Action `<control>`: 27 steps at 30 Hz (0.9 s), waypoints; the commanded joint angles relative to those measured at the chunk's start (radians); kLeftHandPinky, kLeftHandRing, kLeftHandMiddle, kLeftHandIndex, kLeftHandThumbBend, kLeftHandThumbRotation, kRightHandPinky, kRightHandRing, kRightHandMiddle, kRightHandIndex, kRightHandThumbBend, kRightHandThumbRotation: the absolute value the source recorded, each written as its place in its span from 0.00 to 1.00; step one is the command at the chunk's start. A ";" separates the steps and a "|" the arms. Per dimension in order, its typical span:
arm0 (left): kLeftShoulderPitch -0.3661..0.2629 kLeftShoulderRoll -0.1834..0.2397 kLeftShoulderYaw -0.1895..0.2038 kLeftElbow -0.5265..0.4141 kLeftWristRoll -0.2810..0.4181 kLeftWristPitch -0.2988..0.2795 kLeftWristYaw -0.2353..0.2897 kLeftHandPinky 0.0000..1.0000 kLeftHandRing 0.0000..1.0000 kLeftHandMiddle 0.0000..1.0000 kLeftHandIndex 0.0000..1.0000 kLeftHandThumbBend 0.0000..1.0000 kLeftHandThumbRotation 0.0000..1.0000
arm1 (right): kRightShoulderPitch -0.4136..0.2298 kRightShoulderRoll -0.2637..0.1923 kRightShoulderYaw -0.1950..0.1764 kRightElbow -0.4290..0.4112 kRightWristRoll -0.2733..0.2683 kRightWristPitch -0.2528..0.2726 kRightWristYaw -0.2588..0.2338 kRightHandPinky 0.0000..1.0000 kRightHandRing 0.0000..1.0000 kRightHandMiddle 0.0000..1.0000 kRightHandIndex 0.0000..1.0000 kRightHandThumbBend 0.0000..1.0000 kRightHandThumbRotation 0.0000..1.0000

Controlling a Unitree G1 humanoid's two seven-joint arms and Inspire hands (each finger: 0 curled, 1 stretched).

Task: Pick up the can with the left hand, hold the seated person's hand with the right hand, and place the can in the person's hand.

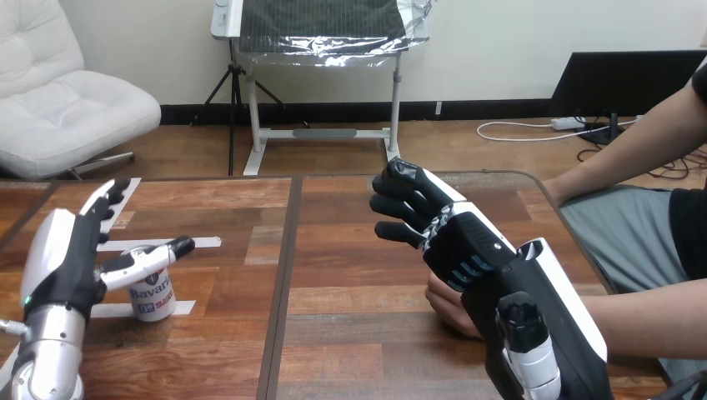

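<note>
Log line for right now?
left hand open beside can | can upright on table | right hand over person's hand, hold unclear

1. The head view looks from above the near edge, forward and down across the wooden surface (333,250), whose far edge crosses mid-frame.
2. It sits close: the left hand (62,258) stands at lower left and the right hand (454,237) looms large right of centre.
3. The person's forearm (650,312) enters from the right edge.
</note>
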State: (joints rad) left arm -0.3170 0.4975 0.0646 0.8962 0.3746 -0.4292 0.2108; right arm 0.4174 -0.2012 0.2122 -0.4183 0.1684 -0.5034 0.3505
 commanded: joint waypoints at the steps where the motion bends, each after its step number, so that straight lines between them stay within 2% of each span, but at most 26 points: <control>1: -0.094 0.030 -0.025 0.027 0.010 0.017 0.007 0.77 0.87 0.89 0.88 0.88 0.45 | -0.041 0.006 -0.018 -0.009 0.012 -0.015 -0.002 0.84 0.88 0.90 0.90 0.76 1.00; 18: -0.136 0.028 -0.070 0.134 0.010 0.048 0.019 0.76 0.88 0.90 0.88 0.88 0.41 | -0.044 0.005 -0.020 -0.011 0.021 -0.011 0.004 0.83 0.88 0.89 0.90 0.77 1.00; 27: -0.148 0.021 -0.083 0.167 -0.002 0.065 0.008 0.77 0.89 0.90 0.89 0.87 0.39 | -0.043 0.002 -0.022 -0.014 0.027 -0.007 0.007 0.83 0.88 0.89 0.90 0.79 1.00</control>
State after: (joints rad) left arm -0.3706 0.5052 -0.0068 1.0546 0.3732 -0.3712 0.2122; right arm 0.4174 -0.2020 0.2025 -0.4183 0.1790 -0.5033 0.3546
